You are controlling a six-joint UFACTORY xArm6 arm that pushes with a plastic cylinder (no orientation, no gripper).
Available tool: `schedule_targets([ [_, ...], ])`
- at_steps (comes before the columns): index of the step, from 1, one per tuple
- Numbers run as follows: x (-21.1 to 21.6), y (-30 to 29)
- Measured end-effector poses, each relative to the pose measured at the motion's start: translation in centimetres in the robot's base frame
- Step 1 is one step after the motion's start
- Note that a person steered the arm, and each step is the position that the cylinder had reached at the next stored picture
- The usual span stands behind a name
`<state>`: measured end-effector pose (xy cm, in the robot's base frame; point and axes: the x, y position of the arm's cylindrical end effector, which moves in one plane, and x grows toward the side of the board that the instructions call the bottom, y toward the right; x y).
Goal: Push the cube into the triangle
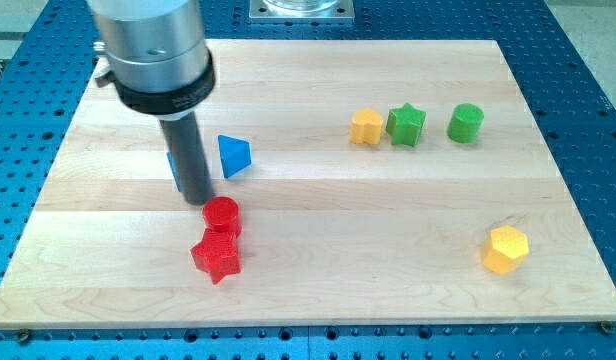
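Note:
A blue triangle [234, 156] lies left of the board's centre. A blue cube [171, 163] shows only as a sliver behind the dark rod, to the triangle's left. My tip [196, 198] rests on the board just below the cube and to the lower left of the triangle, right above the red cylinder [221, 215]. The rod hides most of the cube, so whether the cube touches the triangle cannot be told.
A red star [217, 257] touches the red cylinder from below. At upper right stand a yellow block [366, 127], a green star [406, 124] and a green cylinder [465, 122]. A yellow hexagon [505, 249] lies at lower right. The wooden board [388, 250] sits on a blue perforated table.

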<state>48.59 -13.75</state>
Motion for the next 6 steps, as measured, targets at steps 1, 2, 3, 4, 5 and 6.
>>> schedule_targets([
  [1, 0.5, -4.1],
  [2, -1.3, -4.1],
  [3, -2.7, -0.5],
  [4, -4.9, 4.1],
  [5, -5.8, 5.3],
  [6, -7.7, 5.7],
])
